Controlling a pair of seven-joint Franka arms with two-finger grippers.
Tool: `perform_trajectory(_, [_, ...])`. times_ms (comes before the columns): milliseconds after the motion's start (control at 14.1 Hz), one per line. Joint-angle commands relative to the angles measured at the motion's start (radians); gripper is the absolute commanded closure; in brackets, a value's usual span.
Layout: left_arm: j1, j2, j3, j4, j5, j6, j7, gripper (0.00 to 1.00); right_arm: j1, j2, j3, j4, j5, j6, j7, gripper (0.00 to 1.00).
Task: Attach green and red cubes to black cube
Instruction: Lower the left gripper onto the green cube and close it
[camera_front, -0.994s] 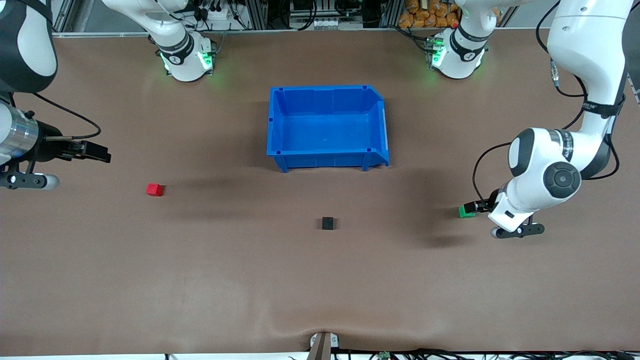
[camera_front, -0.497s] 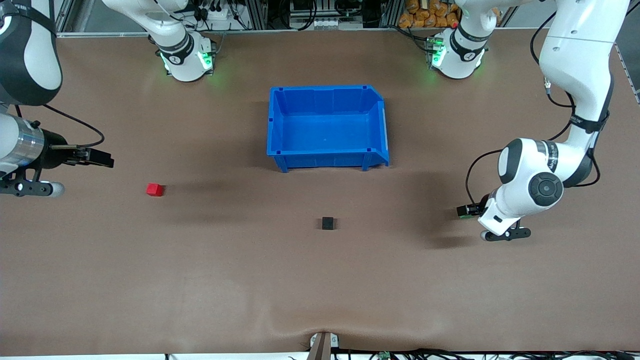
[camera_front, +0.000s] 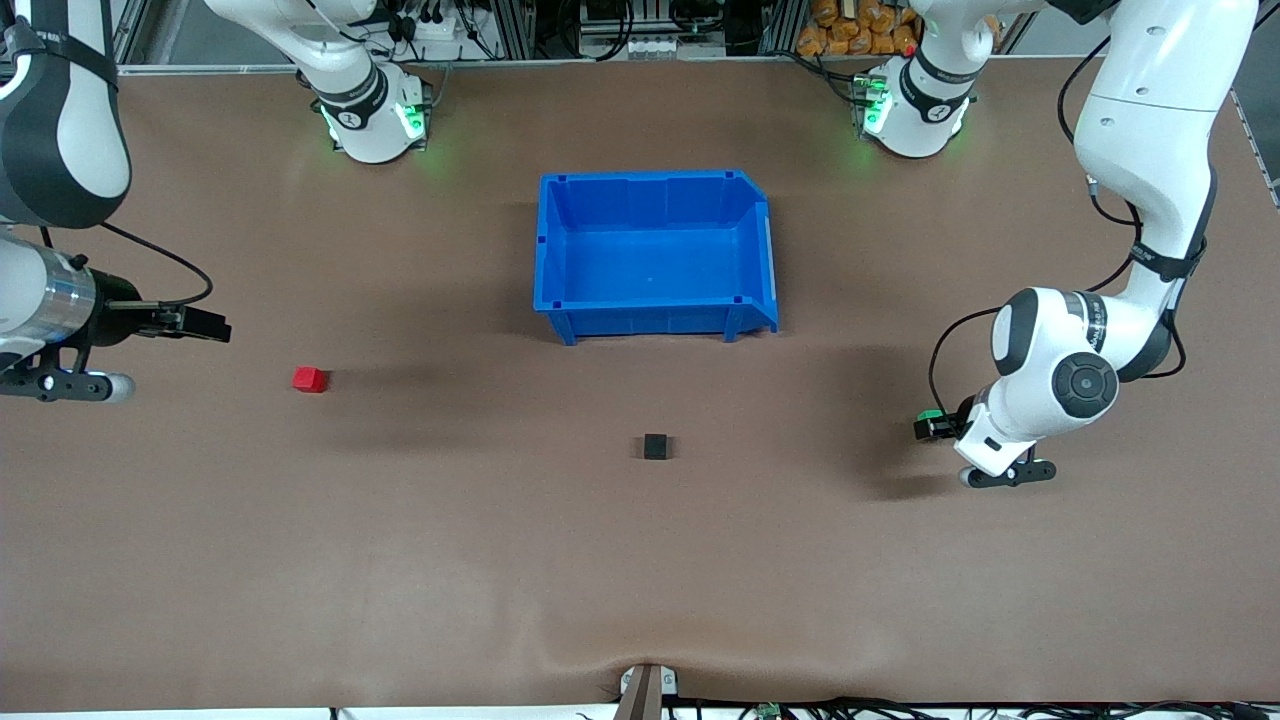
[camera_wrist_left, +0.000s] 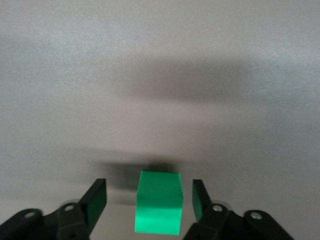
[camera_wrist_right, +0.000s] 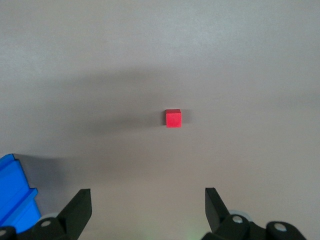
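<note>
The left gripper (camera_wrist_left: 149, 200) is down at the bench near the left arm's end, its fingers (camera_wrist_left: 95, 200) apart with the green cube (camera_wrist_left: 159, 207) sitting between them, a slim gap showing on each side, so the jaws straddle it but do not yet clamp it. The cube sits squarely between the pads, so closing looks like all that remains. The black cube (camera_front: 655, 446) sits mid-bench, nearer the front edge than the blue bin (camera_front: 560, 250), well apart from both others. The right gripper (camera_wrist_right: 147, 207) hangs wide open over the right arm's end, with the red cube (camera_wrist_right: 173, 118) ahead of it on bare brown surface, with clear room around.
</note>
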Motion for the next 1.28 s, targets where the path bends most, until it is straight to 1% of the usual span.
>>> perform_trajectory(0, [0.008, 0.011, -0.004, -0.002, 0.018, 0.019, -0.005, 0.26, -0.02, 0.003, 0.012, -0.008, 0.004, 0.029, 0.005, 0.0])
perform_trajectory(284, [0.007, 0.011, -0.004, -0.005, 0.018, 0.019, -0.006, 0.35, -0.037, 0.011, 0.012, -0.035, 0.004, 0.056, 0.007, 0.0])
perform_trajectory(355, [0.007, 0.011, -0.004, -0.006, 0.02, 0.019, -0.005, 0.39, -0.037, 0.015, 0.012, -0.036, 0.004, 0.056, 0.008, 0.0])
perform_trajectory(639, [0.002, 0.015, -0.006, -0.006, 0.018, 0.019, -0.005, 0.73, -0.048, 0.041, 0.012, -0.05, 0.004, 0.075, 0.008, 0.0])
perform_trajectory(710, [0.001, 0.015, -0.006, -0.006, 0.018, 0.019, -0.008, 0.89, -0.051, 0.041, 0.012, -0.064, 0.004, 0.089, 0.008, 0.0])
perform_trajectory(781, [-0.001, 0.014, -0.007, -0.008, 0.018, 0.019, -0.014, 1.0, -0.053, 0.041, 0.012, -0.074, 0.004, 0.102, 0.008, 0.0])
perform_trajectory(923, [-0.001, 0.011, -0.012, -0.006, 0.006, 0.014, -0.025, 1.0, -0.057, 0.043, 0.012, -0.082, 0.004, 0.109, 0.01, 0.0])
perform_trajectory(1136, [0.002, 0.001, -0.015, -0.01, 0.004, 0.011, -0.112, 1.0, -0.06, 0.048, 0.012, -0.107, 0.004, 0.138, 0.01, 0.0])
perform_trajectory(1207, [-0.004, 0.001, -0.016, -0.007, 0.004, 0.009, -0.171, 1.0, -0.062, 0.048, 0.012, -0.116, 0.004, 0.152, 0.01, 0.0])
